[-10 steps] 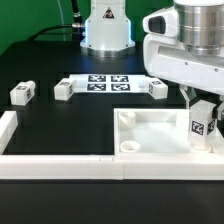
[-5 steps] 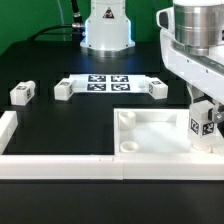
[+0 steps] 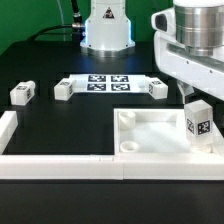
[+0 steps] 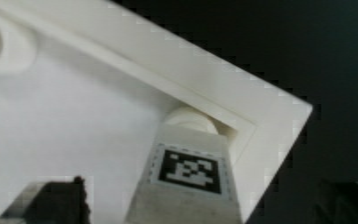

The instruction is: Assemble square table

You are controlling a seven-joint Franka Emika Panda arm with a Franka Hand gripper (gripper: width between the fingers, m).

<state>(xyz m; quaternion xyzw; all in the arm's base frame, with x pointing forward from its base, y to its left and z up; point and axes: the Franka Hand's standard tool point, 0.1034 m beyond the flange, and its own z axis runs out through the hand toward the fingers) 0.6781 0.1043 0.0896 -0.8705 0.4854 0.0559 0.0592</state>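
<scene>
Arm upright, tool (image 3: pixel 198 104) spread around leg (image 3: pixel 199 126) standing in tabletop (image 3: pixel 150 128) corner

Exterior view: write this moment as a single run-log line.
gripper: open, astride leg | leg: upright in tabletop corner socket | loose legs: on table

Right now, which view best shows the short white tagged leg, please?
The exterior view: the short white tagged leg stands upright at the white square plastic tabletop's corner. The wrist view shows only its tagged face, foreshortened.
</scene>
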